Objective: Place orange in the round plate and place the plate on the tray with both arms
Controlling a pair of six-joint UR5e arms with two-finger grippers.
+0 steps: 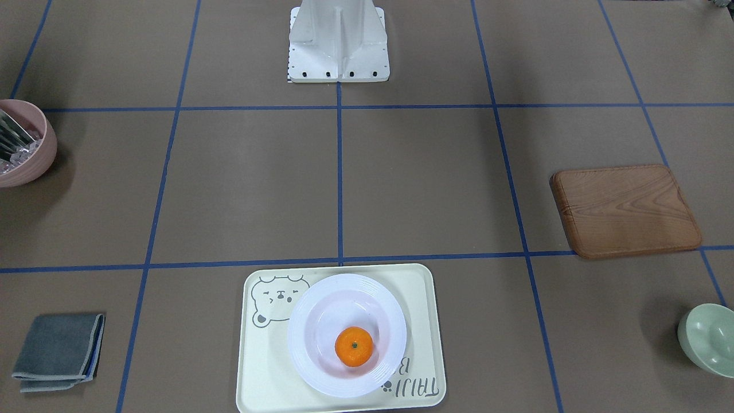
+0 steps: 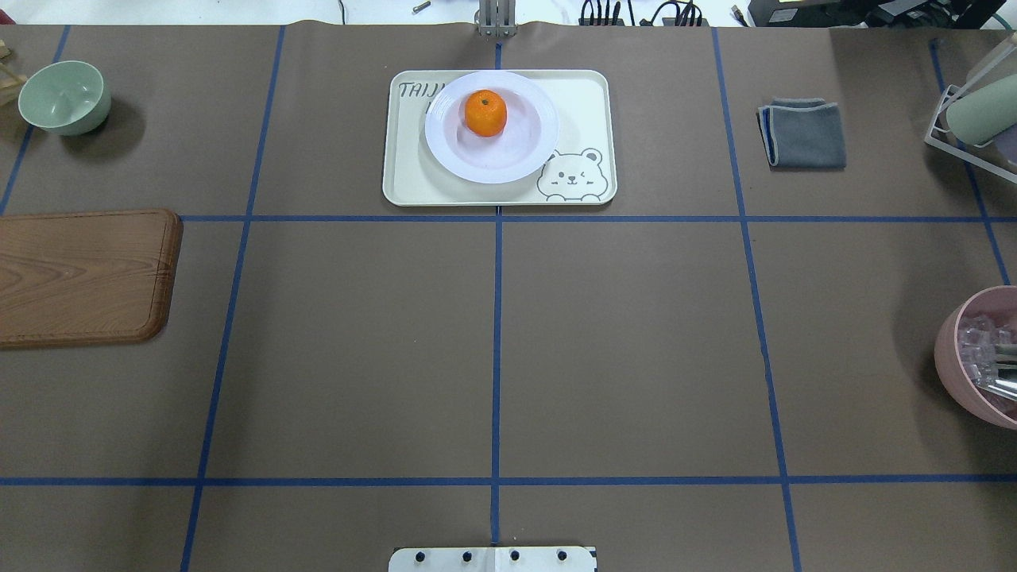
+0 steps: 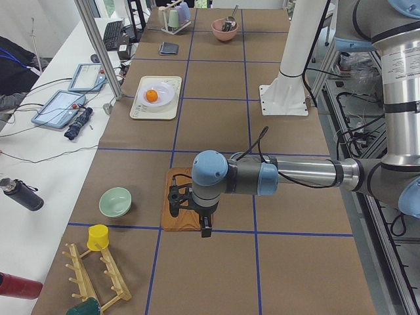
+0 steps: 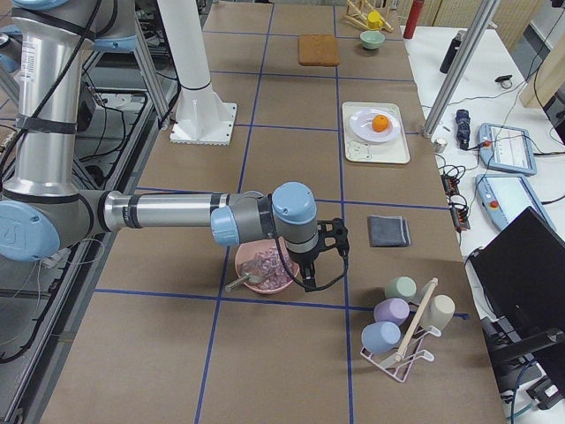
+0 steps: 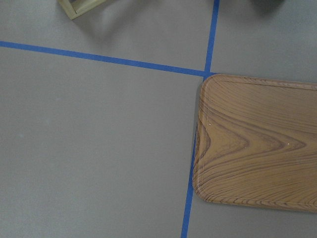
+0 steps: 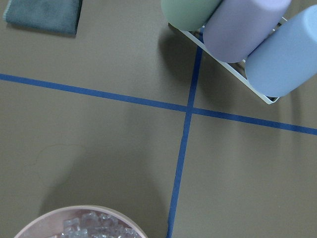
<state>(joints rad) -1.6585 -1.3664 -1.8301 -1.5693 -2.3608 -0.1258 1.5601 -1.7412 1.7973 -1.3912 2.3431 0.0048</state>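
Observation:
The orange point(image 1: 354, 346) lies inside the white round plate point(image 1: 299, 344), off its centre. That plate rests on the cream tray point(image 1: 258, 373), which sits at the table's far middle; the overhead view shows the same orange point(image 2: 485, 113), plate point(image 2: 493, 167) and tray point(image 2: 584, 95). Both arms are far from the tray. My left gripper point(image 3: 176, 201) hangs above the wooden board and shows only in the left side view. My right gripper point(image 4: 340, 240) hovers by the pink bowl and shows only in the right side view. Both are open.
A wooden board point(image 1: 625, 209) and a green bowl point(image 1: 708, 338) lie on my left side. A pink bowl point(image 1: 23, 143) with clear pieces, a folded grey cloth point(image 1: 57, 350) and a cup rack point(image 4: 402, 331) are on my right. The white base stand point(image 1: 338, 46) is at the near middle.

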